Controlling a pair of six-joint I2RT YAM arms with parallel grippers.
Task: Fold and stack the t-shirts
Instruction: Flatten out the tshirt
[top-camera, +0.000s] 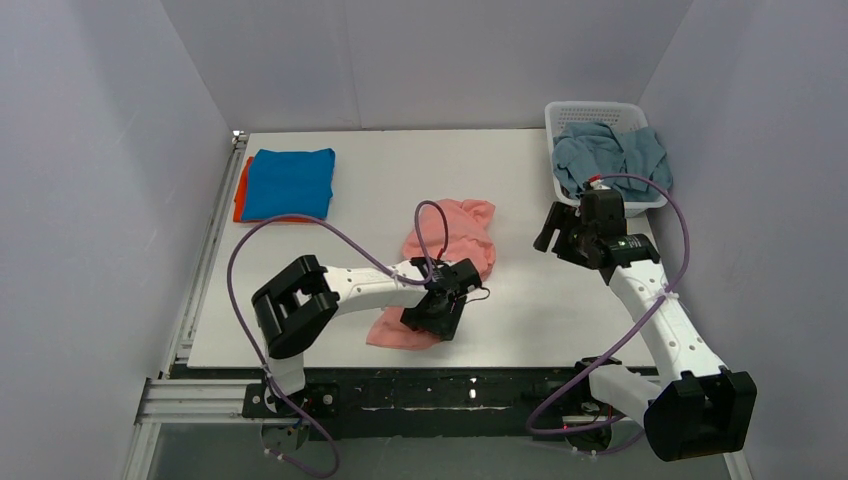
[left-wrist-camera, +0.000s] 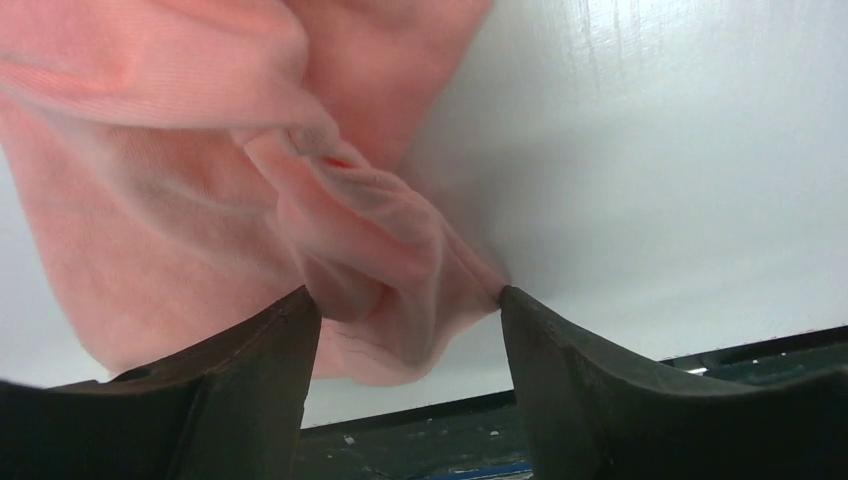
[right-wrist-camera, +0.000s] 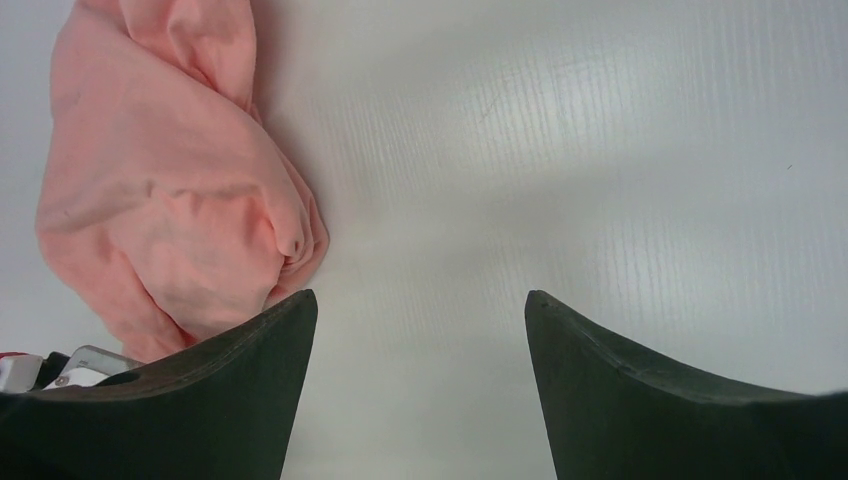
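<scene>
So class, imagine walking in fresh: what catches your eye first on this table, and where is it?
A crumpled salmon-pink cotton t-shirt sprawls mid-table, the left hand down on its near edge with a fold between its fingers. At the far left a folded bright blue t-shirt lies on an orange one. At the far right a dusty grey-blue t-shirt spills from a white perforated plastic basket.

White basket (far right), white table
</scene>
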